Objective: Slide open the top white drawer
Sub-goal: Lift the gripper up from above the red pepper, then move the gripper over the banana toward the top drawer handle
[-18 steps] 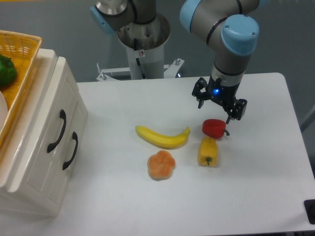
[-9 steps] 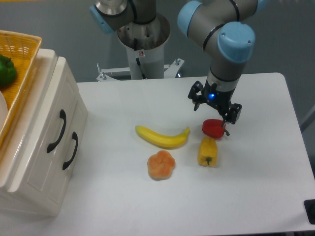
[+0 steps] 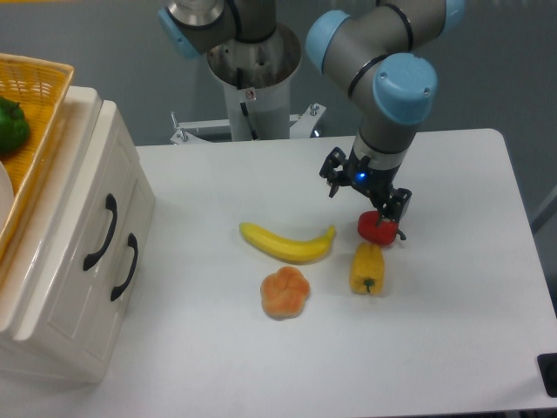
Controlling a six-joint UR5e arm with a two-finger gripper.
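The robot's black two-finger hand (image 3: 363, 186) hung over the white tabletop (image 3: 452, 331), its fingers spread apart and holding nothing. One fingertip overlapped the glossy red bell pepper (image 3: 377, 228) in this view, though whether it touched the pepper could not be told. A small blue light glowed on the wrist above the hand.

The glossy cream-white top drawer (image 3: 91, 222) sat at the far left of the tabletop, well apart from the hand, in a small cream cabinet (image 3: 52, 340). It was shut, its panelled front flush with the cabinet face, and its curved black handle (image 3: 99, 232) was untouched. Just beside it, the matching lower drawer (image 3: 130, 287) with its own black handle (image 3: 126, 267) was shut as well. On top of the cabinet rested a yellow wicker basket (image 3: 39, 131) with a green pepper (image 3: 12, 125) inside it.

In the middle of the tabletop lay a curved yellow banana (image 3: 287, 243). Near it, toward the front edge, sat an orange lobed fruit resembling a small pumpkin (image 3: 285, 292). A yellow bell pepper (image 3: 366, 268) lay just in front of the red one, between the banana's tip and the open area on the right.
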